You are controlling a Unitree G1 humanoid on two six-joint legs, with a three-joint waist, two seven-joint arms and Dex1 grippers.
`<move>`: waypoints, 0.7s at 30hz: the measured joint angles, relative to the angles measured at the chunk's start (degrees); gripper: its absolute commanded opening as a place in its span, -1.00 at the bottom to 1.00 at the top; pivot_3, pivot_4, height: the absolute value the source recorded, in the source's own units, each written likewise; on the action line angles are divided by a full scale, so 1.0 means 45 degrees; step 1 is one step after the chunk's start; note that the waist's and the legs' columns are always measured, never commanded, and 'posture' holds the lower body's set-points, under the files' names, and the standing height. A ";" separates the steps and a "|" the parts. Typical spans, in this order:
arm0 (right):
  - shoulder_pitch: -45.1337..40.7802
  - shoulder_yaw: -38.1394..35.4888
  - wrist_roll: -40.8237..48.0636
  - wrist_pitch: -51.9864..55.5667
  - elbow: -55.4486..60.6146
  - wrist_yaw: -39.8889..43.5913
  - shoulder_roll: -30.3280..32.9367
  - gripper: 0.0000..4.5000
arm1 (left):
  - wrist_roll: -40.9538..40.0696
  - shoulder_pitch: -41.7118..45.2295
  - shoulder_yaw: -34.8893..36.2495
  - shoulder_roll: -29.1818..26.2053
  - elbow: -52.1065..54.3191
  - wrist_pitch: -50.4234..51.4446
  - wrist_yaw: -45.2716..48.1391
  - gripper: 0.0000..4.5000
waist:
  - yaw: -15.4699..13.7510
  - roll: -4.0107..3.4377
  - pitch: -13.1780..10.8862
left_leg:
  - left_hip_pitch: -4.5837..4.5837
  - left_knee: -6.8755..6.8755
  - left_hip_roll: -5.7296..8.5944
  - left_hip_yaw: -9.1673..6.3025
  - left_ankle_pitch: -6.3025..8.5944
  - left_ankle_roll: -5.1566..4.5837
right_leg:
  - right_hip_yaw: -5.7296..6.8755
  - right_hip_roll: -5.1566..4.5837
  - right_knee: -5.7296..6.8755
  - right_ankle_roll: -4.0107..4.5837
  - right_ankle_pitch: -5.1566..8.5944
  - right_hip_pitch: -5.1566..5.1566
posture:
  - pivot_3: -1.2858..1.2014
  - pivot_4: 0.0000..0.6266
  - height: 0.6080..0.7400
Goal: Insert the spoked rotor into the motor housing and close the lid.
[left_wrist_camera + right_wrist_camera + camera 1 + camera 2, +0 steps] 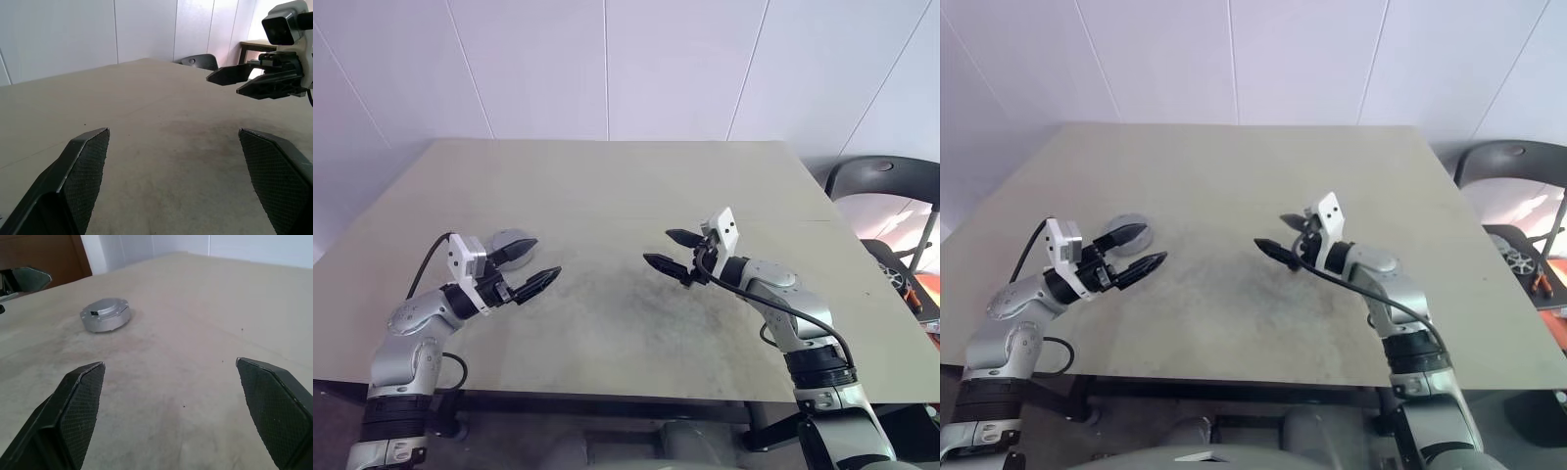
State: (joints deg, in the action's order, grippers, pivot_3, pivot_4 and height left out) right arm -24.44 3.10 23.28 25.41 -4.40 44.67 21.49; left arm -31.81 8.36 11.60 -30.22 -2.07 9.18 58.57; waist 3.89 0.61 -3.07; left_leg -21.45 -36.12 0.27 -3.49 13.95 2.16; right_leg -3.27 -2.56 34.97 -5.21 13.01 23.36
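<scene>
A short round silver motor housing [105,323] sits on the table's left half, with a flat silver lid [103,307] lying closed on top of it. The spoked rotor is out of view. My left gripper [546,257] hovers open just in front of the housing [505,237]; one finger partly covers it and nothing is between the fingers. My right gripper [656,246] stands open over the middle of the table, pointing left toward the housing and well apart from it, also holding nothing. The two grippers face each other across a bare patch of table.
The beige table [607,186] has a darker smudged area [636,304] between the grippers. A dark chair [881,178] stands past the table's right edge, and white wall panels rise behind the far edge.
</scene>
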 measured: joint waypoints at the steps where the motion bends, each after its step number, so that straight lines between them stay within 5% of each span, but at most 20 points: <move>1: 0.0000 0.0000 0.0001 -0.0007 0.0000 0.0042 0.0000 1.00 | 0.0002 0.0000 0.0000 0.0028 -0.0001 -0.0011 -0.0007 0.99 | -0.0001 0.0000 0.0000 | 0.0000 -0.0002 0.0000 0.0000 0.0000 0.0000 | 0.0000 0.0000 0.0000 0.0000 0.0000 -0.0001 | 0.03 -1.00 1.00; 21: 0.0000 -0.0030 0.0009 -0.0005 0.0000 0.0245 0.0001 1.00 | 0.0197 0.0007 -0.0028 0.0227 -0.0022 -0.0294 -0.0038 0.99 | -0.0006 0.0000 0.0000 | 0.0001 -0.0001 0.0000 -0.0001 0.0000 0.0000 | 0.0000 0.0001 0.0002 0.0000 -0.0001 -0.0003 | 0.03 -1.00 1.00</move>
State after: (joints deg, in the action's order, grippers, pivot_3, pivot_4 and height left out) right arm -24.44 2.96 23.32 25.39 -4.40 45.77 21.49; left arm -30.92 8.39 11.47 -29.20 -2.17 7.85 58.40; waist 3.86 0.61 -3.07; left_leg -21.44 -36.13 0.27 -3.49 13.95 2.16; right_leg -3.27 -2.55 34.98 -5.21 13.00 23.34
